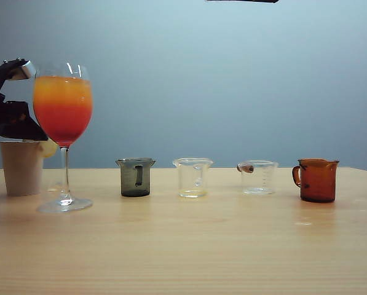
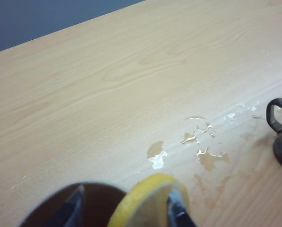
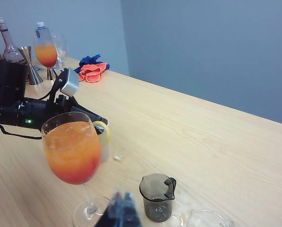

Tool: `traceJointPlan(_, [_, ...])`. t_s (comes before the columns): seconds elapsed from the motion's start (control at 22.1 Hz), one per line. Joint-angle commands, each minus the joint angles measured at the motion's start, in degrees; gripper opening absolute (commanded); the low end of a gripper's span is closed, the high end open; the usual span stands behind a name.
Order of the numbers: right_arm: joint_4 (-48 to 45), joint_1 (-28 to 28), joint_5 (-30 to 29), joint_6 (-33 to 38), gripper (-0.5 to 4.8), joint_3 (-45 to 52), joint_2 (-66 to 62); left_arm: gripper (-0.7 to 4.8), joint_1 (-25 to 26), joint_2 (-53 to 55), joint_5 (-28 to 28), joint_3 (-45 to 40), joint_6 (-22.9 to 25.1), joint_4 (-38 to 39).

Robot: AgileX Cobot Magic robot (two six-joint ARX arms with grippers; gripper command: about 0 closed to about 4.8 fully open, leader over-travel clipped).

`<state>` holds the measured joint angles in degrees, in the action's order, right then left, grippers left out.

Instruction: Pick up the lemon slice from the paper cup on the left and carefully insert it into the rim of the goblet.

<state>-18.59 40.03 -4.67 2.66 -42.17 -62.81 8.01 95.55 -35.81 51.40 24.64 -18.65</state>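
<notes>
Left gripper [image 2: 126, 208] over the paper cup [image 1: 22, 167], jaws holding the lemon slice [image 2: 148, 201]. Right gripper [image 3: 122, 210] near the goblet [image 3: 73, 153], jaws shut together.

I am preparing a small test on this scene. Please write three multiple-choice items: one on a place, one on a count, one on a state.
1. Where is the paper cup?
A. left of the goblet
B. right of the amber jug
C. between the two clear measuring cups

2. How many small vessels stand in the row to the right of the goblet?
A. two
B. four
C. six

3. What is between the left gripper's fingers?
A. nothing
B. the lemon slice
C. a cloth

Answers:
1 A: in the exterior view the cup is the leftmost thing.
2 B: grey jug, two clear measuring cups, amber jug.
3 B: the left wrist view shows the yellow rind between the fingers, over the cup.
</notes>
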Motion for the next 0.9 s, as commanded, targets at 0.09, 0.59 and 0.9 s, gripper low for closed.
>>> traceJointPlan(0.09, [-0.96,-0.02,0.85,-0.35,-0.05,-0.22,0.13,1.27,0.00,-0.07,-1.77,0.11,0.17,-0.74])
traceJointPlan(0.59, [-0.96,-0.02,1.81,-0.39,-0.06,-0.22,0.13,-0.06,0.02,-0.07,-4.00,0.13,-2.80,-0.85])
traceJointPlan(0.9, [-0.98,-0.02,1.79,-0.37,-0.06,-0.22,0.15,-0.06,0.02,-0.35,-4.33,0.13,-8.94,-5.42])
